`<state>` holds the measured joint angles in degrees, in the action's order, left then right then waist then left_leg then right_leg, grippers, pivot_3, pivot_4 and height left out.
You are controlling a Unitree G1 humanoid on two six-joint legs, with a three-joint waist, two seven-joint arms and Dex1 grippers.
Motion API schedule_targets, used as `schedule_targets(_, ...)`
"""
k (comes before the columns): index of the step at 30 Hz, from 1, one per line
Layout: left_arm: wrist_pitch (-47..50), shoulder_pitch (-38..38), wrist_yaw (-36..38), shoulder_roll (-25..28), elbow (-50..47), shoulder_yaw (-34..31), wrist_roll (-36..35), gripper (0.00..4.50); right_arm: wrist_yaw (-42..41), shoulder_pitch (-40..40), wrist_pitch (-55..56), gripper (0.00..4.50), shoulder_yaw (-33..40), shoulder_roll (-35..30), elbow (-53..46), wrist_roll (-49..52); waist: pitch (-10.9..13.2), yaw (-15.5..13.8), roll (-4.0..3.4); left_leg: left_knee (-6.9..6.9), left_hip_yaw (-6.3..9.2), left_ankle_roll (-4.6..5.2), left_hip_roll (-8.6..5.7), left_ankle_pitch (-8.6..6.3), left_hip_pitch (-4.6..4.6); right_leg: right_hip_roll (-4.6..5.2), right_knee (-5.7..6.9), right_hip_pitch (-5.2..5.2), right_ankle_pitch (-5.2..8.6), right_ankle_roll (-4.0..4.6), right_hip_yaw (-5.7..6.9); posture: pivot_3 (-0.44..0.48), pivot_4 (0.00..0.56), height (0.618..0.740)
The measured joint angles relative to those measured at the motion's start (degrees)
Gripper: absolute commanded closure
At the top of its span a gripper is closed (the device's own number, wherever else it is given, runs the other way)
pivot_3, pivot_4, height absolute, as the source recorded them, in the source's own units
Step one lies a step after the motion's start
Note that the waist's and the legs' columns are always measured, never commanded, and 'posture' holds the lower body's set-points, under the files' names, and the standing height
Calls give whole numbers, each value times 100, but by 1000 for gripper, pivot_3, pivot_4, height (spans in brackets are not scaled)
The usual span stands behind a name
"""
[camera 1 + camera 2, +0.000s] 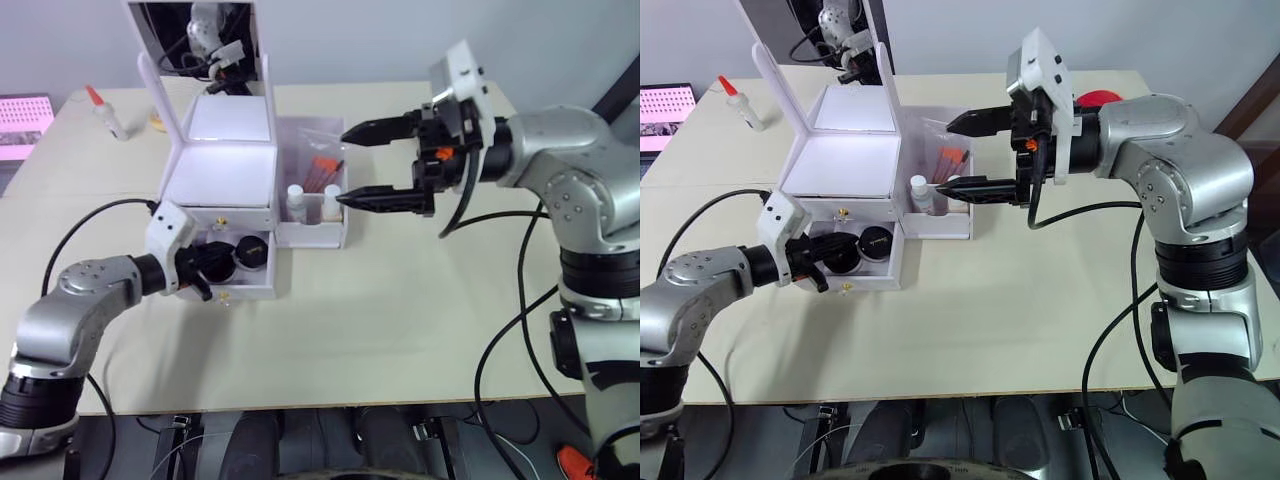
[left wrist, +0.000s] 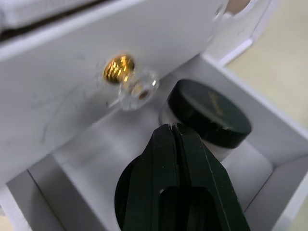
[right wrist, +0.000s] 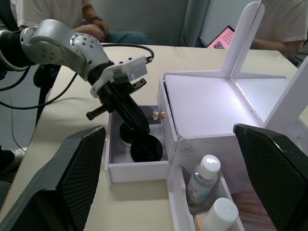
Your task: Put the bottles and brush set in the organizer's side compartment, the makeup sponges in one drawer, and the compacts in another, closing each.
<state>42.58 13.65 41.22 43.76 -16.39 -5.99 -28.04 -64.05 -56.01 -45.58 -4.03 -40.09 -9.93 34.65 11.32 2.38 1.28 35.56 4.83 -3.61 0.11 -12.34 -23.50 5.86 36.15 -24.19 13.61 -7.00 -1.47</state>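
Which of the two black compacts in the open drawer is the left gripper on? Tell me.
The one on the robot's left: the left gripper, fingers shut, comes down on its lid. The other compact lies clear beside it, nearer the side compartment.

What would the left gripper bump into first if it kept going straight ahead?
Probably a black compact in the open drawer; the shut left gripper points down into it, though depth is unclear.
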Motion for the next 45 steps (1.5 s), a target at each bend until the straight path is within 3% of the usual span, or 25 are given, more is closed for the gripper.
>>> schedule_targets(11, -6, -20, 30, 86, 35, -97, 81, 4426, 44, -1, -20, 0, 0, 7, 1, 2, 0, 13, 0, 0, 0, 0, 0, 0, 0, 0, 1, 0, 0, 0, 0, 0, 150, 740)
schedule_targets(19, 611, -364, 109, 310, -763, -1367, -848, 4426, -77, -8, -17, 0, -3, 21, 20, 12, 0, 11, 0, -1, 0, 0, 2, 0, 0, 0, 0, -1, 2, 4, 0, 0, 150, 740)
schedule_targets(24, 1058, -2136, 393, 313, -1973, -2704, -1661, 4426, -702, 237, 112, 0, -5, -439, 94, 30, 0, 15, 0, -15, -6, 2, 8, -2, 1, 0, -9, -4, 11, 13, -1, 0, 150, 740)
schedule_targets(29, 675, -3396, 207, -599, -2542, -3306, -1749, 4426, -1169, 376, 242, 0, -95, -630, 131, 10, 1, -5, -3, -2, -7, 1, 11, -1, 7, -2, -6, 2, 8, 27, 0, 0, 150, 740)
schedule_targets(33, -60, -4127, -131, -1528, -2642, -3194, -1407, 4426, -1368, 376, 237, 0, -119, -653, 125, 37, 0, 2, -1, 37, -9, -1, 14, -3, 6, -3, -9, 18, 3, 35, 1, 0, 150, 740)
schedule_targets(37, -997, -4622, -433, -2279, -2482, -2453, -554, 4426, -1425, 376, 154, 0, -223, -766, 130, -9, -1, -5, 0, 48, -14, -3, 14, -5, 0, -1, -25, 22, -2, 43, -1, 0, 150, 740)
schedule_targets(45, -1832, -3769, -821, -2336, -1703, -1488, 309, 4426, -1366, 292, 98, 0, -290, -711, 173, -52, -1, -27, -1, 38, -14, -2, 15, -5, -4, -2, -22, 18, -3, 44, 0, 0, 150, 740)
